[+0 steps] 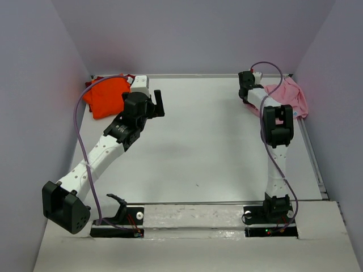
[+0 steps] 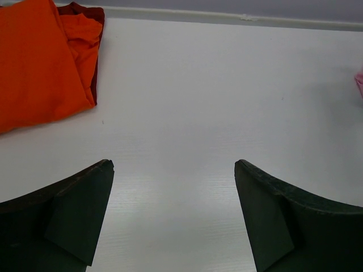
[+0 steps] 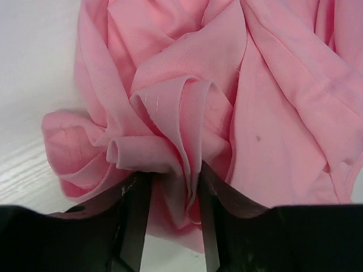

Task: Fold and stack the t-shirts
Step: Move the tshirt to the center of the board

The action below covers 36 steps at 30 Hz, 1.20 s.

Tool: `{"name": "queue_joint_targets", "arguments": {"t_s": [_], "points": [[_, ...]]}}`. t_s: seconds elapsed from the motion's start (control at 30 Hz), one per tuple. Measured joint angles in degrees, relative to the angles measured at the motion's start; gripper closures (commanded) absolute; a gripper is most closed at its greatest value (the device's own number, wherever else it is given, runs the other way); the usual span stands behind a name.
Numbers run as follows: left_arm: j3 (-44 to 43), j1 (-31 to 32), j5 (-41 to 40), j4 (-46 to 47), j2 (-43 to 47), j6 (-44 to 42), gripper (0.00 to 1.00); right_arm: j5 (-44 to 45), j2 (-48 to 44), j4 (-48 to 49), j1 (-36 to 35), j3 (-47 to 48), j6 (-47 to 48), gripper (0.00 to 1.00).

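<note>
The light pink t-shirt (image 1: pixel 292 97) lies crumpled at the table's far right. My right gripper (image 1: pixel 248 93) is at its left end. In the right wrist view the right gripper (image 3: pixel 173 175) is shut on a gathered bunch of folds of the pink t-shirt (image 3: pixel 255 85), which bulge up above the fingertips. The bright orange t-shirt (image 1: pixel 106 96) lies folded in the far left corner on top of the dark red one (image 2: pixel 93 14), of which only an edge shows. My left gripper (image 1: pixel 159 103) hangs wide open over bare table to the right of the orange t-shirt (image 2: pixel 39 62), holding nothing (image 2: pixel 173 170).
A raised rim (image 1: pixel 193 75) runs along the table's far edge, and walls stand close on the left and right. White tabletop (image 1: pixel 210 141) lies between the two arms. A sliver of pink cloth (image 2: pixel 359 82) shows at the right edge of the left wrist view.
</note>
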<state>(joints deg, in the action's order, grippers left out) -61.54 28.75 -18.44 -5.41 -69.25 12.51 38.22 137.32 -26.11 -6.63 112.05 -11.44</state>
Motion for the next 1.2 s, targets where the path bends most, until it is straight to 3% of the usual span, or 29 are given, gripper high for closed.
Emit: {"name": "queue_joint_targets", "arguments": {"t_s": [0.03,0.33,0.53,0.67,0.8,0.9,1.2], "points": [[0.0,0.0,0.0,0.0,0.0,0.0,0.03,-0.4,0.0,0.1,0.3,-0.3,0.2,1.00],[0.0,0.0,0.3,0.0,0.0,0.0,0.03,-6.0,-4.7,0.4,0.6,-6.3,-1.6,1.00],[0.0,-0.4,0.7,0.0,0.0,0.1,0.03,-12.7,-19.8,0.5,-3.0,-19.8,-4.7,1.00],[0.0,-0.9,1.1,0.0,-0.2,0.4,0.03,-16.1,-29.1,2.2,-9.0,-28.0,-7.2,1.00],[0.0,-1.1,1.5,0.0,-0.3,0.5,0.03,-18.5,-41.3,2.6,-20.1,-37.7,-10.3,1.00],[0.0,-1.1,1.9,0.0,-0.3,0.5,0.03,-21.0,-45.1,4.2,-26.7,-42.9,-12.4,1.00],[0.0,-1.1,2.4,0.0,-0.3,0.7,0.05,-23.9,-40.6,5.7,-37.6,-51.1,-18.8,1.00]]}}
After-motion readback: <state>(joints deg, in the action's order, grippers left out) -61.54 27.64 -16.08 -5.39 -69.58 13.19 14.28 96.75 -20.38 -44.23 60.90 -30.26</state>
